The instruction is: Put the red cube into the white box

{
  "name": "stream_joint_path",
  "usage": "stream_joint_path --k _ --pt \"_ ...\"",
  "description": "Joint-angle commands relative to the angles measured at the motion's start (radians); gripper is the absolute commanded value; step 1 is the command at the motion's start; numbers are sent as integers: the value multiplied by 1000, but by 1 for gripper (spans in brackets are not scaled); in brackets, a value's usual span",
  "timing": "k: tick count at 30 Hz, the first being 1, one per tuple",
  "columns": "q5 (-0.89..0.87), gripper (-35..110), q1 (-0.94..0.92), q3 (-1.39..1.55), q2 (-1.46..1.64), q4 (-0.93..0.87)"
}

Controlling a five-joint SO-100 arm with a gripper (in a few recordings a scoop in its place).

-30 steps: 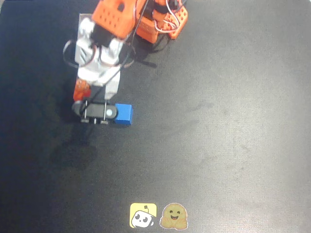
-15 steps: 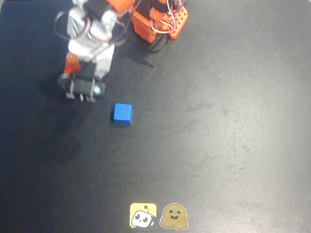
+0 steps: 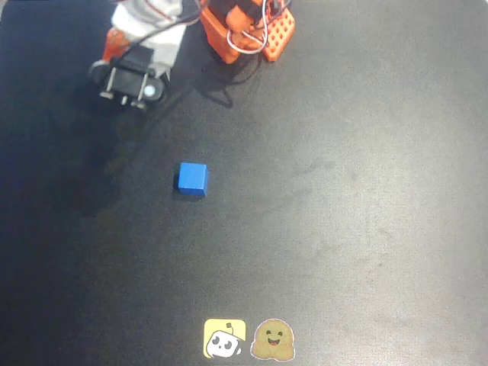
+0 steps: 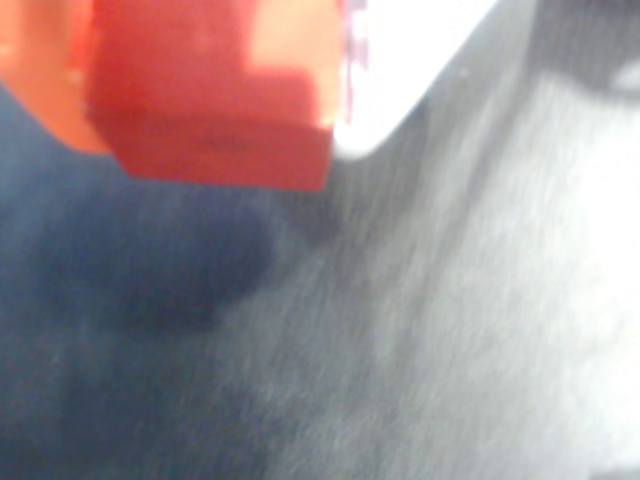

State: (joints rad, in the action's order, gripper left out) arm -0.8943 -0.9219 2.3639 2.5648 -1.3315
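Observation:
In the wrist view the red cube (image 4: 215, 110) sits at the top left, blurred, above the dark table. My gripper (image 4: 220, 60) is shut on it, with an orange finger (image 4: 40, 80) on its left and a white finger (image 4: 400, 60) on its right. From overhead my gripper (image 3: 116, 47) is at the table's top left, under the white arm body, with the black wrist camera (image 3: 131, 82) just below it. The white box is out of view.
A blue cube (image 3: 192, 178) lies alone left of the table's middle, well below the gripper. The orange arm base (image 3: 248, 30) stands at the top edge. Two stickers (image 3: 249, 338) lie at the bottom edge on the black mat.
The arm has swung up the overhead picture, from right beside the blue cube to the top left corner. The blue cube has stayed in place.

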Motion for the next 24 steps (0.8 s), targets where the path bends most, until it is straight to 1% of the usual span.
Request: stream_joint_path --k 1,11,16,20,24 --pt "9 0 -41 8 54 -37" --pt "20 0 -110 78 138 -101" --pt "66 0 -178 146 345 -147" --pt "100 0 -252 138 290 -135" --pt "114 0 -276 138 278 -115"
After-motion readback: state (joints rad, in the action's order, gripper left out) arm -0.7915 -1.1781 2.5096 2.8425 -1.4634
